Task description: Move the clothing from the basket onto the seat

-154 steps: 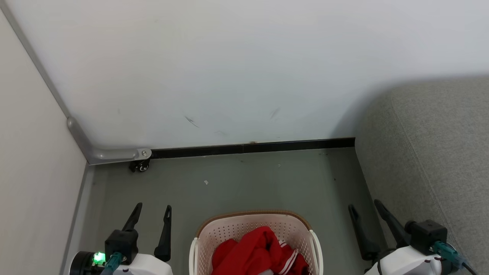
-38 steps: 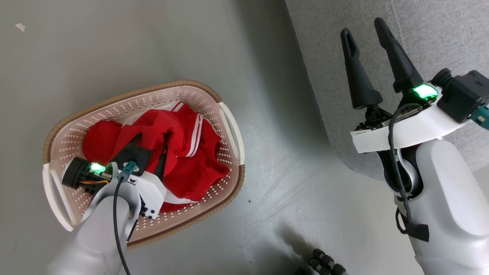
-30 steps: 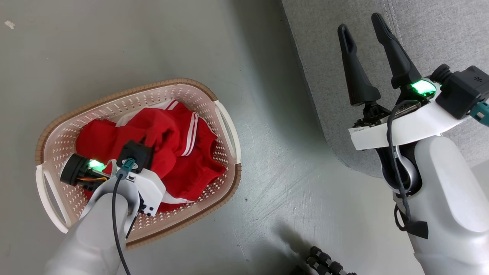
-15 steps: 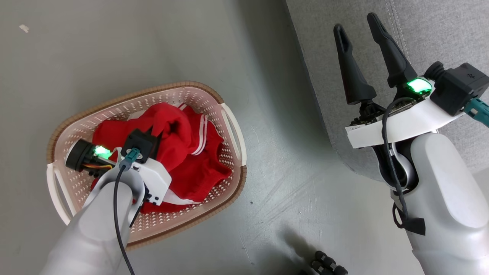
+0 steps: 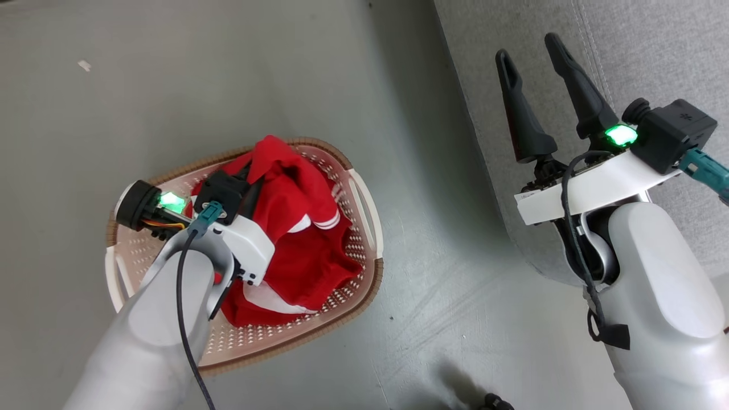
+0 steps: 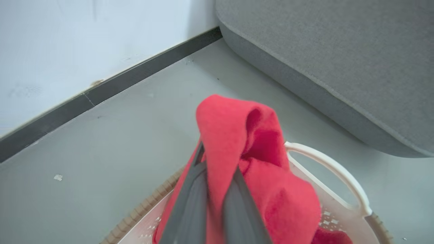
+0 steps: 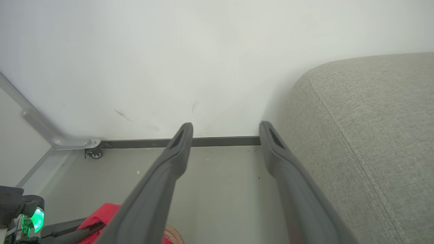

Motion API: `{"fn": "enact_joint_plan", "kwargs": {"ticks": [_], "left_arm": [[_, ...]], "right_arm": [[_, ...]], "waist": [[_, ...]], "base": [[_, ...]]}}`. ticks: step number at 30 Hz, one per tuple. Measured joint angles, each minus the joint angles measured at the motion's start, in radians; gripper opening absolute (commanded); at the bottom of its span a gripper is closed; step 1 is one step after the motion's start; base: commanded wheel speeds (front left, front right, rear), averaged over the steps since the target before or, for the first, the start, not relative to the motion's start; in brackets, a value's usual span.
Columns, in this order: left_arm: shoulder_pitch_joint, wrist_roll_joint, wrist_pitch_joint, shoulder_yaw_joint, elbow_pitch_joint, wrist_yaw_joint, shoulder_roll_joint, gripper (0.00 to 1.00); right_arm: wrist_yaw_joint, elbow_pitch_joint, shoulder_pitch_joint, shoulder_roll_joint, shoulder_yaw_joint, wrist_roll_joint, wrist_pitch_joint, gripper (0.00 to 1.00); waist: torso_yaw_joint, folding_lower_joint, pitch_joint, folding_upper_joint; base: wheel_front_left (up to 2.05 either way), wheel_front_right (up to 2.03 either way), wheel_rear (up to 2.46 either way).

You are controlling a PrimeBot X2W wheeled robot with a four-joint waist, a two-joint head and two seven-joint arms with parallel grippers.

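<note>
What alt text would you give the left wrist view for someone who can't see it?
The left gripper is shut on a fold of red clothing, held up over a white basket. Beyond it, a grey sofa stands on a grey floor beside a white wall.

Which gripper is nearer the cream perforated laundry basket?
Left. The left gripper is over the cream perforated laundry basket, shut on bright red fabric clothing; the open right gripper is away by the grey fabric sofa.

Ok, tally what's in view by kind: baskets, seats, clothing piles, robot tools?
basket: 1
seat: 1
clothing pile: 1, garments within cannot be counted
tools: 2, left tool and right tool
total: 5
</note>
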Motion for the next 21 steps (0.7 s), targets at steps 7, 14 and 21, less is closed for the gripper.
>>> {"fn": "enact_joint_plan", "kwargs": {"ticks": [7,14,21], "left_arm": [[0.0,-0.032,0.0,0.001,-0.03,-0.021,-0.015,0.0],[0.0,-0.06,0.0,-0.003,-0.053,-0.043,-0.024,0.0],[0.0,-0.094,0.0,-0.015,-0.075,-0.057,-0.036,0.0]], "right_arm": [[0.0,0.029,0.001,0.0,-0.005,-0.014,0.0,1.0],[0.0,0.057,0.015,-0.001,-0.014,-0.038,0.0,1.0],[0.0,0.091,0.061,-0.002,-0.026,-0.057,0.0,1.0]], "waist": [[0.024,0.0,-0.052,0.0],[0.05,0.0,-0.116,0.0],[0.079,0.0001,-0.189,0.0]], "base": [[0.0,0.0,0.0],[0.0,0.0,0.0],[0.0,0.0,0.0]]}}
